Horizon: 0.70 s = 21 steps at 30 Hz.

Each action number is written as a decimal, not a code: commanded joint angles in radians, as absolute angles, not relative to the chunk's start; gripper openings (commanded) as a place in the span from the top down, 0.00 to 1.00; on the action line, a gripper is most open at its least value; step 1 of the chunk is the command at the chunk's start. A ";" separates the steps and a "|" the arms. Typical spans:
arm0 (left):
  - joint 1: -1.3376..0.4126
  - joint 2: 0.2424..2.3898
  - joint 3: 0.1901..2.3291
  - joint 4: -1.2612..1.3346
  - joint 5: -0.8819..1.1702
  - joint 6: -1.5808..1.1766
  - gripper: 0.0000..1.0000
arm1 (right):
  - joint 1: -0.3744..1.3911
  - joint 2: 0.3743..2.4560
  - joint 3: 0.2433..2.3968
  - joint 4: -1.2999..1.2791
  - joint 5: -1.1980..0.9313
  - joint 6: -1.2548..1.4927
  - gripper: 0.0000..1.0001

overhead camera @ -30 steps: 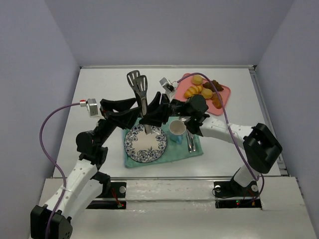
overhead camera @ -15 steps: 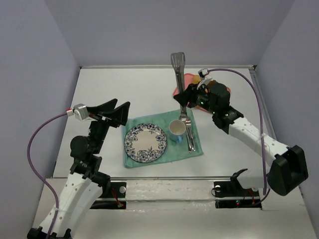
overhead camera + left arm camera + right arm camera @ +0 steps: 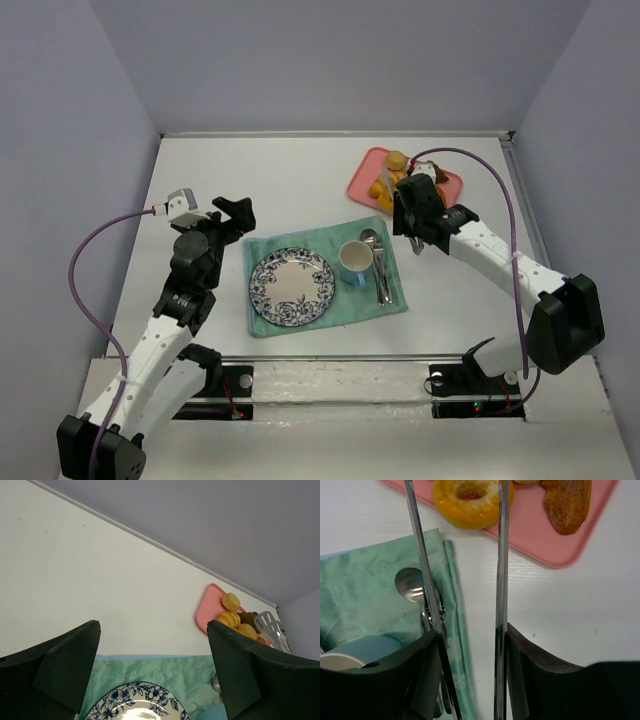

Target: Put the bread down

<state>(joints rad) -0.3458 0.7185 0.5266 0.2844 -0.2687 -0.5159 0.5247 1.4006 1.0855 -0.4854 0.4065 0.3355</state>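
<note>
The bread (image 3: 451, 506), a small golden-orange ring doughnut, lies at the near edge of the pink tray (image 3: 535, 527), also seen from above as bread (image 3: 380, 187). My right gripper (image 3: 472, 630) (image 3: 415, 203) is shut on metal tongs (image 3: 501, 580). The two tong blades reach forward on either side of the doughnut; their tips run out of the top of the right wrist view. My left gripper (image 3: 152, 630) (image 3: 232, 215) stands wide open and holds nothing, left of the patterned plate (image 3: 291, 287).
The plate, a pale blue cup (image 3: 355, 262) and a spoon with other cutlery (image 3: 380, 272) rest on a green cloth (image 3: 300, 240). On the tray also lie a brown elongated roll (image 3: 567, 502) and yellow buns (image 3: 396, 160). Walls enclose the table.
Both arms have left the plate. The left gripper pulled back to the left and opened wide. The right arm carried the tongs to the tray and lowered them around the doughnut.
</note>
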 commanded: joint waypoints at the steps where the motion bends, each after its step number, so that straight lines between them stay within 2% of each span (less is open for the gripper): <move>1: -0.350 0.673 0.508 0.348 -0.365 -0.495 0.01 | 0.529 1.391 1.196 -0.572 0.474 0.299 0.46; 11: -0.350 0.676 0.495 0.357 -0.385 -0.497 0.01 | 0.529 1.483 1.281 -0.676 0.391 0.114 0.46; 21: -0.350 0.690 0.497 0.359 -0.391 -0.499 0.01 | 0.529 1.655 1.390 -0.744 0.454 0.106 0.46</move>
<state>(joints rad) -0.3458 0.6910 0.4992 0.2985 -0.3531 -0.5121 0.5247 1.6287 1.3106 -0.7094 0.4145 0.1329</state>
